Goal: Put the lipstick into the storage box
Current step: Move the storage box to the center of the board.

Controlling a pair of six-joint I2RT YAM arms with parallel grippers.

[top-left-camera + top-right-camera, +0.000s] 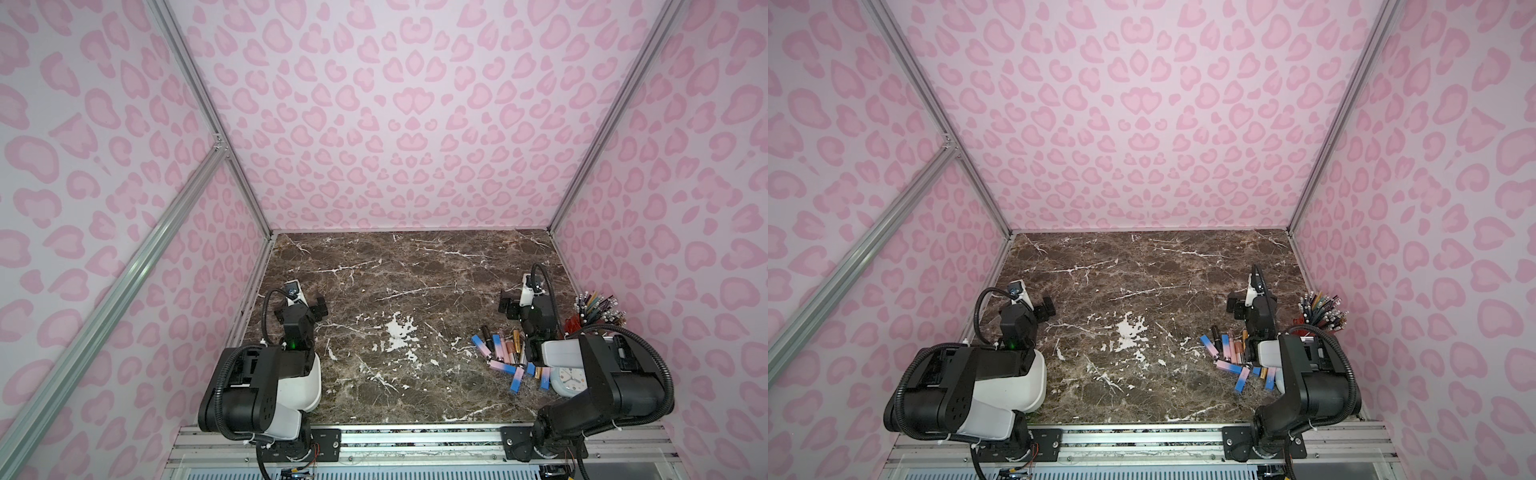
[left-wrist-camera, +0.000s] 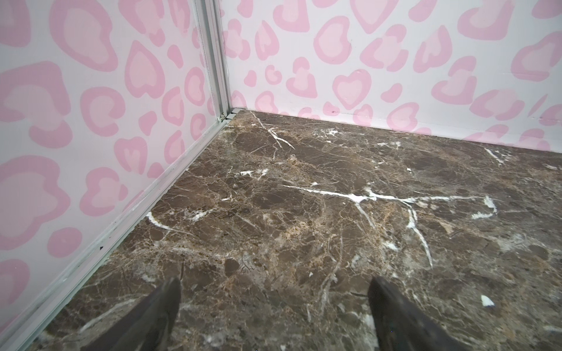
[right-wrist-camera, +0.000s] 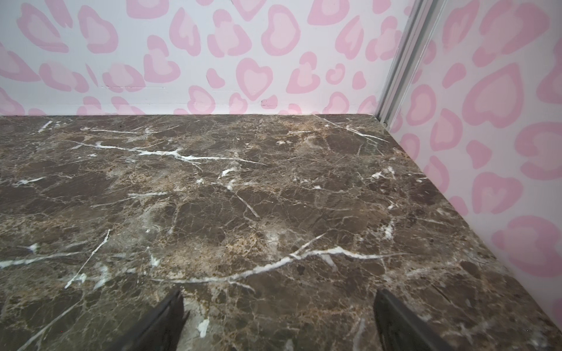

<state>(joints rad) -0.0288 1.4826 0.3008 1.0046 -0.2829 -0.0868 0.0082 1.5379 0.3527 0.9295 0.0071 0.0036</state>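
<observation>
Several lipsticks [image 1: 500, 351] [image 1: 1227, 353], pink-and-blue, gold and black tubes, lie in a loose heap on the marble at the front right, partly under my right arm. The white storage box [image 1: 311, 384] [image 1: 1036, 380] sits at the front left, mostly covered by my left arm. My left gripper [image 1: 316, 308] [image 1: 1047, 309] [image 2: 273, 304] hovers open beyond the box, over bare marble. My right gripper [image 1: 509, 308] [image 1: 1236, 308] [image 3: 276, 310] is open too, beyond the heap, with nothing between its fingers.
A red cup of pencils [image 1: 595, 313] [image 1: 1320, 311] stands against the right wall. A pale blue clock [image 1: 567, 380] lies beside the heap under my right arm. Pink patterned walls enclose the marble tabletop [image 1: 415, 282] on three sides.
</observation>
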